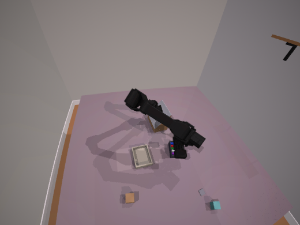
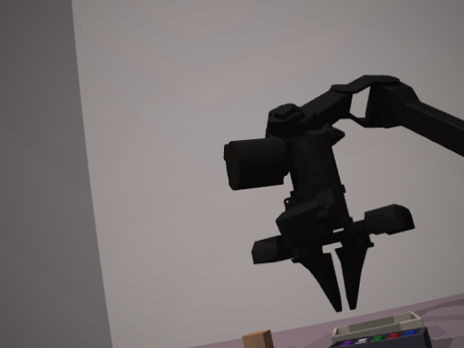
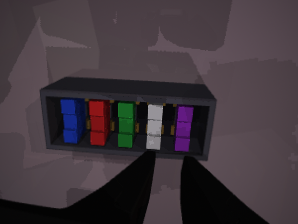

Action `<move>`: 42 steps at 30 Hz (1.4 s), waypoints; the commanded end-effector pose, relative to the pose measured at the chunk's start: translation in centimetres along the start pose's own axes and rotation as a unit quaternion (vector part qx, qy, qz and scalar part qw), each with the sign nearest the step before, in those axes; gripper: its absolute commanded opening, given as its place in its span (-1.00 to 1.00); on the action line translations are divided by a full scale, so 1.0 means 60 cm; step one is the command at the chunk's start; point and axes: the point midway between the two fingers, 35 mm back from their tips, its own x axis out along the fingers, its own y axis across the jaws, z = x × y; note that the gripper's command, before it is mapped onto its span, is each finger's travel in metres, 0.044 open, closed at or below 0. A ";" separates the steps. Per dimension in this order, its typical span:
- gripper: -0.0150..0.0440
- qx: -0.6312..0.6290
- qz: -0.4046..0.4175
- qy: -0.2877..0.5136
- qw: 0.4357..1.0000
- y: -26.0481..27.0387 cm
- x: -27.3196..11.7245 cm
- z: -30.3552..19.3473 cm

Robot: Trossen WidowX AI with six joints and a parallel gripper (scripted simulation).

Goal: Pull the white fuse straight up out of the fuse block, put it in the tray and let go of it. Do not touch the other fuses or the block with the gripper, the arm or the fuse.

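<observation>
Approach step: black parallel-jaw gripper [image 2: 344, 309], fingers nearly closed on nothing, hovers above dark rectangular fuse block [image 3: 129, 89]; next, open wider and descend squarely over white fuse [image 3: 154, 127].

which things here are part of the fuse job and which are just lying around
Part of the job:
white fuse
fuse block
tray
tool, nearly shut, holding nothing

Just lying about:
orange cube
teal cube
small grey block
wall shelf
</observation>
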 end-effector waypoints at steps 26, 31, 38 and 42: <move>-0.27 -0.039 0.006 0.005 0.999 0.013 0.031 0.001; -0.27 -0.039 0.006 0.006 0.999 0.013 0.039 0.001; -0.27 -0.039 0.006 0.006 0.999 0.015 0.050 0.001; -0.27 -0.039 0.006 0.006 0.999 0.015 0.054 0.000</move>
